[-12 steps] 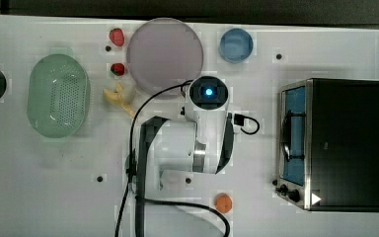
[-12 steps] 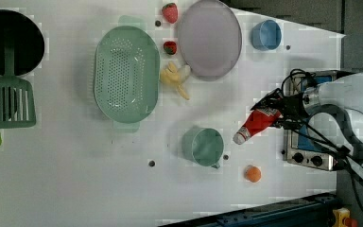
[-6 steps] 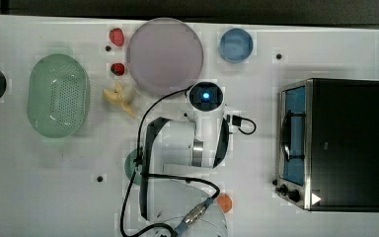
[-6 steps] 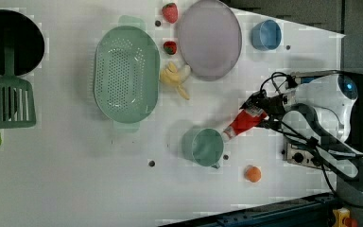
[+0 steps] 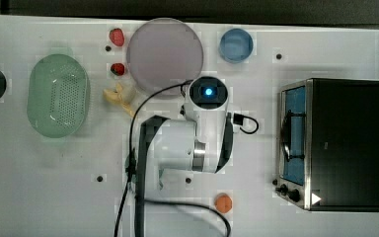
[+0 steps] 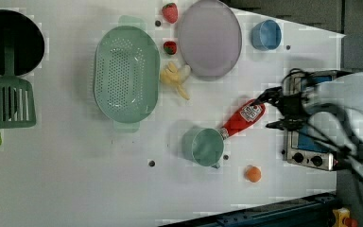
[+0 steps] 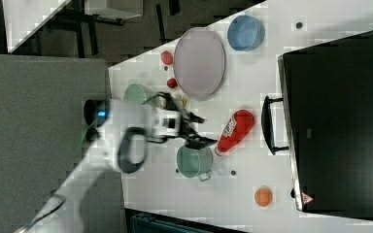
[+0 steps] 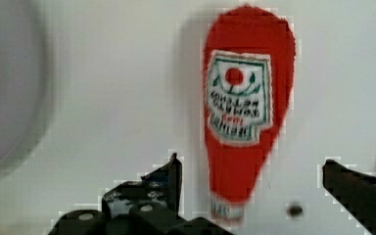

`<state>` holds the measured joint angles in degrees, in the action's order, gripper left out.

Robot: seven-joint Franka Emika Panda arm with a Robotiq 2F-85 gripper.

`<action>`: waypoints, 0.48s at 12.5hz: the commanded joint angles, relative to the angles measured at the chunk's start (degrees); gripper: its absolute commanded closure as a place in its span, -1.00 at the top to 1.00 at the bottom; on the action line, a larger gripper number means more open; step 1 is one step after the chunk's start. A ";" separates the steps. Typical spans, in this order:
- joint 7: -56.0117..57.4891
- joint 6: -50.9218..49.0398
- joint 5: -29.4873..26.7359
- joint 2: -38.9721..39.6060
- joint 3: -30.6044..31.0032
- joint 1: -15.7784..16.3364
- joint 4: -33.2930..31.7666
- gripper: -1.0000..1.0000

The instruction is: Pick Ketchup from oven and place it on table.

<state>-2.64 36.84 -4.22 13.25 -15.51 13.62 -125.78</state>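
Already down: ketchup (image 6: 242, 118) lying flat on table (image 6: 99, 189), cap end beside green cup (image 6: 202, 146), well clear of oven (image 5: 333, 144). Gripper (image 8: 254, 191) spread wide, 2 fingers either side, not touching. Best lifted straight up, avoiding any nudge.

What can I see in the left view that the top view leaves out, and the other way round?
Left view alone: the ketchup lying on the table beside a green cup, the open hand near its base, plus a green spatula and black pot. Top view alone: the oven whole, with its blue glass door. Both: the purple plate, blue bowl, green colander, two strawberries and an orange fruit.
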 commanded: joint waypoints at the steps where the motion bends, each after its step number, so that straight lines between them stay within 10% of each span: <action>1: -1.08 -10.02 0.30 -12.50 -0.42 0.69 9.41 1.00; 6: -1.08 -26.20 4.59 -19.19 0.59 0.83 22.92 1.00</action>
<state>-2.73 12.48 -0.83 -7.18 -14.88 14.60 -102.62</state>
